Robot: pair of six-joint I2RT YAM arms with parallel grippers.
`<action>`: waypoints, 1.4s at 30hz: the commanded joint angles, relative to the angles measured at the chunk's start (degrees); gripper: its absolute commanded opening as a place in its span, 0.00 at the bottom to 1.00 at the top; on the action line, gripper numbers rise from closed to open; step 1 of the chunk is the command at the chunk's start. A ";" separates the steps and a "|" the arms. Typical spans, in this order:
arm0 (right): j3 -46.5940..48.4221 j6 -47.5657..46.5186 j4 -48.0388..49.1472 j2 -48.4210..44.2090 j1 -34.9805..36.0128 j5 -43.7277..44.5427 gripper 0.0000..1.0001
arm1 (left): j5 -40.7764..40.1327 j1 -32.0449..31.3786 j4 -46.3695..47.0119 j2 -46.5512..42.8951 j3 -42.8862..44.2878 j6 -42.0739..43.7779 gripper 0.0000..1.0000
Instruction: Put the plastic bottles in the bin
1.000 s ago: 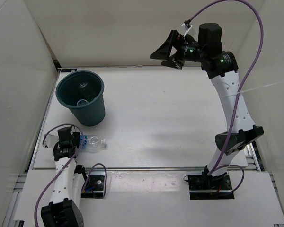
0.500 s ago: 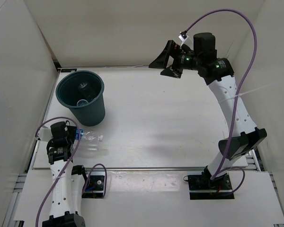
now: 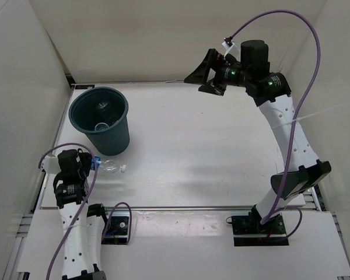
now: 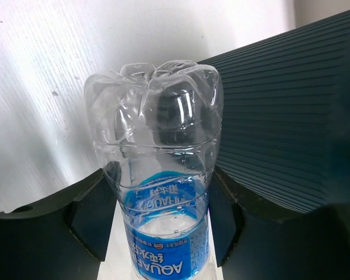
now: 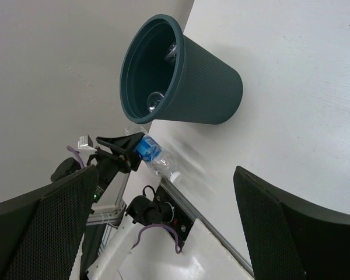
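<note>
Pinching blue-label bottle (image 4: 157,146) sideways with left gripper (image 4: 163,204), low near left edge of table (image 3: 192,151), just beside bin (image 3: 112,137); grip across label, likely for lift over rim. With right gripper (image 3: 205,77) spread wide, empty, above far edge: out of way.

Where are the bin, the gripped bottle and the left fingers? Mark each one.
bin (image 3: 115,140), top external view, on its outer wall.
bottle (image 4: 163,146), left wrist view, on its clear body above the label.
left fingers (image 4: 52,227), left wrist view, on the finger at the picture's left.
</note>
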 commanded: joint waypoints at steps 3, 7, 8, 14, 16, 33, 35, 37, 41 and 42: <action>0.65 -0.57 2.74 -1.47 0.02 -1.01 1.00 | 0.04 0.41 -1.84 -1.74 4.77 -0.35 0.51; 0.65 -0.57 2.74 -1.47 0.02 -1.53 1.00 | -0.49 0.41 -3.68 -2.53 4.09 0.96 0.51; 0.65 -0.57 2.74 -1.47 0.02 -1.54 1.00 | -1.01 0.41 -3.69 -2.53 4.08 0.96 0.51; 0.47 -0.57 2.74 -2.00 -0.50 -1.54 1.00 | -2.15 0.41 -6.85 -3.06 9.96 0.87 0.50; 0.47 -0.05 2.74 -2.00 -0.50 -1.54 1.00 | -2.16 0.41 -6.16 -3.06 13.47 2.98 0.50; 4.87 -0.04 2.74 0.37 -1.56 -2.68 1.00 | -8.31 0.41 11.86 26.63 40.63 17.75 0.51; 4.87 -0.04 2.74 0.37 -1.56 -3.21 1.00 | -11.29 0.41 12.57 31.20 42.92 18.63 0.51; 4.87 -0.04 2.74 0.37 -1.56 -3.21 1.00 | -14.01 -0.72 13.10 33.84 44.06 20.12 0.53; 4.26 -0.66 2.74 0.37 -2.17 -3.21 1.00 | -14.63 -2.13 14.33 39.37 46.96 22.67 0.59; 4.25 -0.66 2.74 0.37 -2.17 -3.21 1.00 | -14.64 -3.18 14.33 40.09 47.49 22.67 0.62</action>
